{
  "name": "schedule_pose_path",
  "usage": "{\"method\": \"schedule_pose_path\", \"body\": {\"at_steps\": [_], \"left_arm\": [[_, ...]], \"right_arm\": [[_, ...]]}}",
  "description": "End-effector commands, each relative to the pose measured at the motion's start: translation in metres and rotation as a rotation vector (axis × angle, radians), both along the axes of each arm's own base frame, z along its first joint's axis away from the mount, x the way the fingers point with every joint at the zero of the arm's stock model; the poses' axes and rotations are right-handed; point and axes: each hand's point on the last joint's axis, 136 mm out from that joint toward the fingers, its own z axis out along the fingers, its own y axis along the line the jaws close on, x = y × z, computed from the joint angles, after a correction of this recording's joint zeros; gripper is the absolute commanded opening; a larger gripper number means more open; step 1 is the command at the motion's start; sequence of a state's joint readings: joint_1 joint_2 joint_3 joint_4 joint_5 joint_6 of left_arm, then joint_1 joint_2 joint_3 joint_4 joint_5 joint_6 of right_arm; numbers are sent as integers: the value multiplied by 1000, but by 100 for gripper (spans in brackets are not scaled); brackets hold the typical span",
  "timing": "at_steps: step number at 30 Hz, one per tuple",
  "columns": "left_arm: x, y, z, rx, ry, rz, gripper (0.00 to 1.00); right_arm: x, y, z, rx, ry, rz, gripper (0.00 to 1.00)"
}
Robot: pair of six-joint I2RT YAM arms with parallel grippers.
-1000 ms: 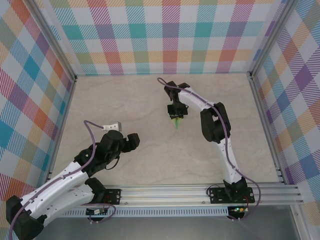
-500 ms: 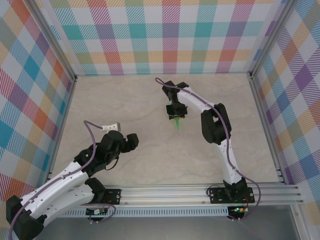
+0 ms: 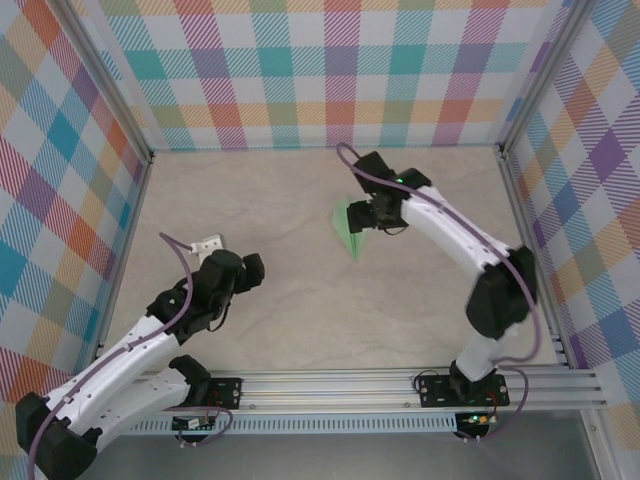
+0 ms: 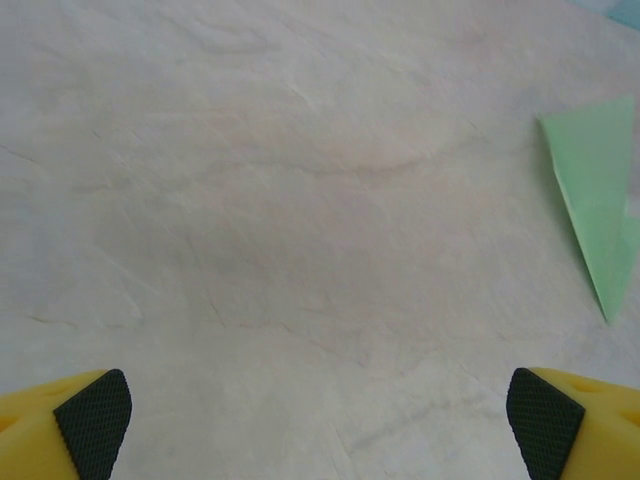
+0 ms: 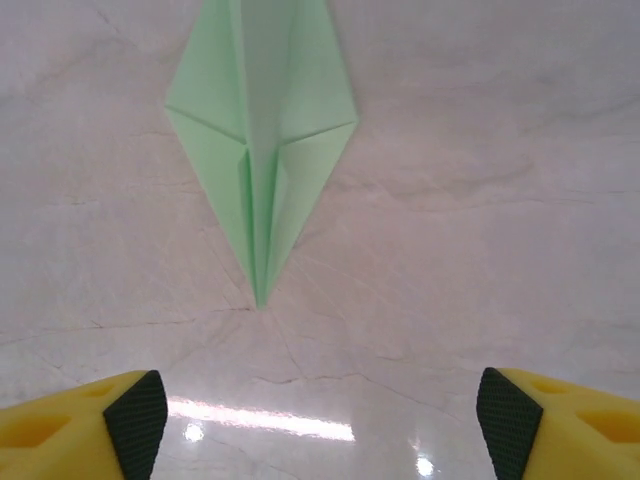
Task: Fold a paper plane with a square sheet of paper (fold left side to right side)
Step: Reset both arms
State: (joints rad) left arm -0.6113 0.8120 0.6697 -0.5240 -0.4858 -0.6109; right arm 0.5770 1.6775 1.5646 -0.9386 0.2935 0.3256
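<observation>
Over the last second our right pincer has let go. It was closed down on the green paper from above, and now its jaws stand wide with nothing between them, drawn back just beside the paper while the arm has swung its elbow out to the right. The paper plane lies free on the desk, in the far middle part, a narrow creased dart whose tip points toward the right pincer in the right wrist view and whose flaps have spread a little. We take this release to mean the folding is finished, or very nearly, with little left except to pull clear. Our left pincer is also wide and holds nothing, well apart from the plane and shifted slightly left. No tray or box comes into play, and the plane rests straight on the desk.
</observation>
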Motion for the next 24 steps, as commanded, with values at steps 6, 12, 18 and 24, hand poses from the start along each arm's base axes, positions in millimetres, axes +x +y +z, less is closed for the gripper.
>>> {"method": "schedule_pose_path", "body": {"at_steps": [6,12,18,24], "left_arm": [[38,65,44,373,-275,237,100],[55,68,16,515,-232,138,98],[62,78,-15,483,-264,108,99],[76,82,-40,427,-277,55,100]], "right_arm": [[-5,-99,18,70,-401,-142,100],[-20,-160,-24,47,-500,-218,100],[-17,-186,-73,43,-540,-276,100],[8,-174,-83,59,-607,-193,100]]}}
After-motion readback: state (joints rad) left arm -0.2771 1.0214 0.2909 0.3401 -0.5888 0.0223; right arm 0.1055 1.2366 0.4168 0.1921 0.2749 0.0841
